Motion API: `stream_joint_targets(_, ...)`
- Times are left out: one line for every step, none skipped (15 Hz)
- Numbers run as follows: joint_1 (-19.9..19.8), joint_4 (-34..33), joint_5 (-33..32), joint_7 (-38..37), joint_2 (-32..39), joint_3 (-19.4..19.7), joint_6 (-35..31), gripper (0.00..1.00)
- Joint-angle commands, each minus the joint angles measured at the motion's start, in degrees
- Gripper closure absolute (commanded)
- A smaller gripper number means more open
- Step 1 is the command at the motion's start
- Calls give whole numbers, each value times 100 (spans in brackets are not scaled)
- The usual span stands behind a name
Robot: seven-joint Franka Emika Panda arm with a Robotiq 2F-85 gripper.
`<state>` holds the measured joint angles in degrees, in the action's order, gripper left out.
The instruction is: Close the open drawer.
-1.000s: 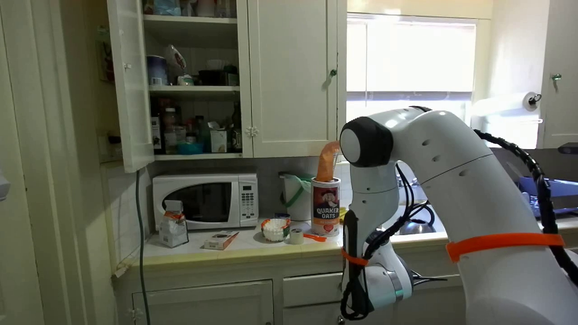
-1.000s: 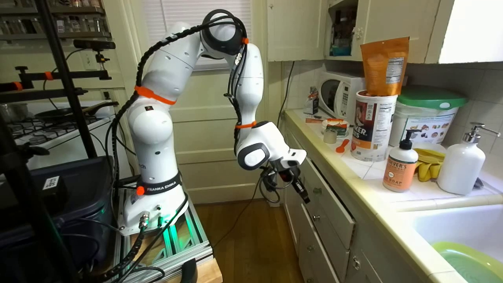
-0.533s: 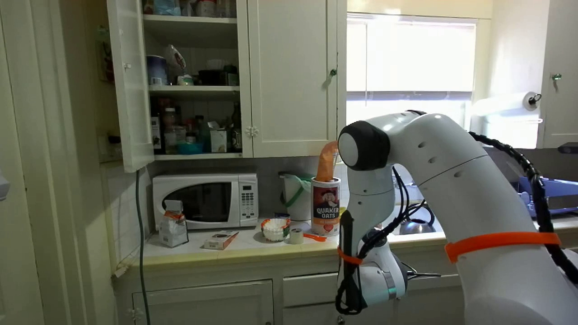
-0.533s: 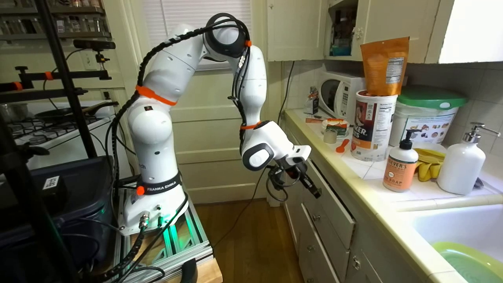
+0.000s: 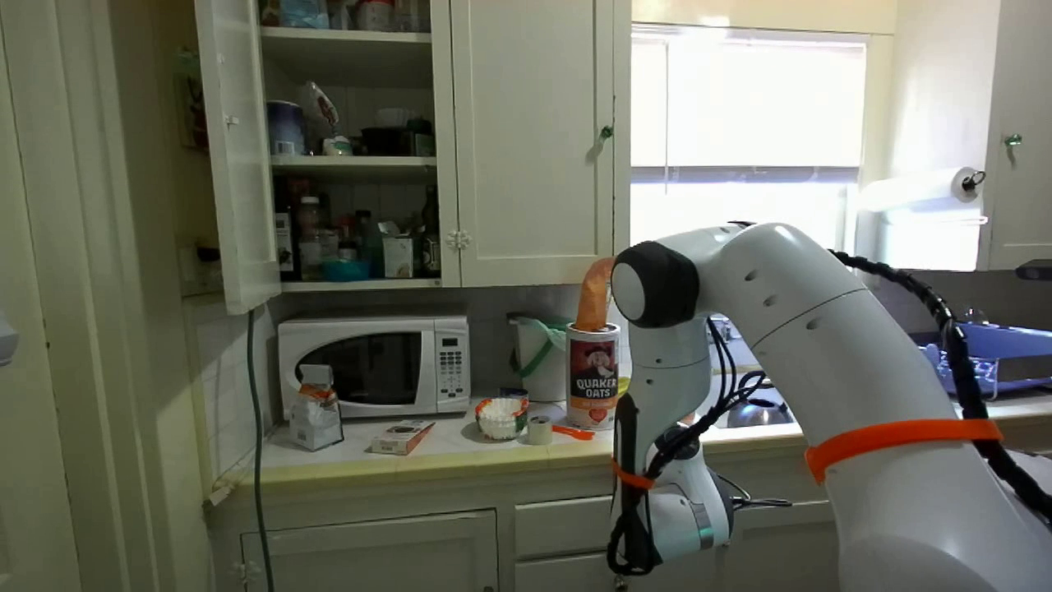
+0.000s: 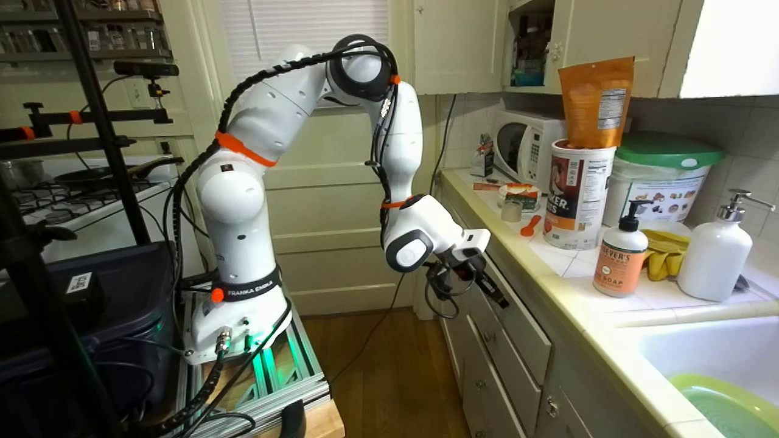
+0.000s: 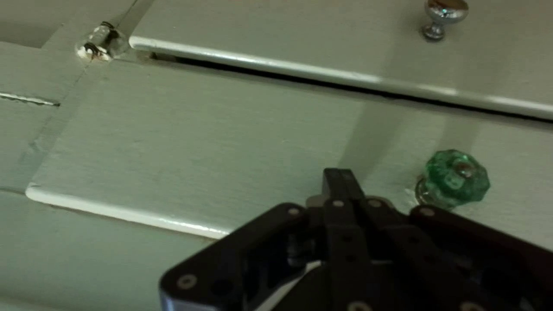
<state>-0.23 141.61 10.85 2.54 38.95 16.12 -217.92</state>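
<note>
The drawer is the white top drawer with a flat front [image 6: 528, 340], under the counter edge. A dark gap shows along its upper edge, so it stands slightly out. Its inside is hidden. It also shows in an exterior view [image 5: 567, 526], partly behind the arm, and in the wrist view [image 7: 194, 142] with its green glass knob [image 7: 456, 179]. My gripper [image 7: 343, 172] is shut, its fingertips together with nothing between. It points at the drawer front, beside the knob. In an exterior view the gripper [image 6: 502, 303] overlaps the front; I cannot tell if it touches.
A lower drawer with a chrome knob [image 7: 447, 11] neighbours it. The counter edge [image 6: 548, 274] runs above, with an oats can [image 6: 578, 194] and soap bottle [image 6: 621, 261] on top. A sink [image 6: 700, 347] is at the right. A cable loop [image 6: 441, 298] hangs under the wrist.
The arm has reached forward. The shut gripper has moved right in an exterior view, closer to the drawer front, and now covers the green knob there. The drawer shows no clear movement.
</note>
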Motion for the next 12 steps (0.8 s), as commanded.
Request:
stream_joint_targets(-212, -442, 81, 43, 426, -75, -310, 100)
stream_joint_targets(-243, -495, 81, 50, 468, -66, -350, 100)
stream_joint_targets(-264, -532, 96, 53, 496, -59, -382, 100)
stream_joint_targets(-278, -580, 121, 82, 525, -23, -404, 100)
stream_joint_targets(-300, -627, 141, 116, 548, 27, -437, 100)
stream_joint_targets(-441, -630, 6, 35, 466, -27, -322, 100)
stream_joint_targets(-514, -714, -46, 65, 482, 12, -236, 100)
stream_joint_targets(-558, -751, -73, 74, 493, 18, -189, 100)
stream_joint_targets(-625, -787, -122, 72, 500, 13, -137, 100)
stream_joint_targets(-637, -795, -118, 102, 524, 32, -163, 100)
stream_joint_targets(-662, -753, -150, 95, 495, 5, -118, 100)
stream_joint_targets(-628, -732, -128, 129, 515, 16, -189, 100)
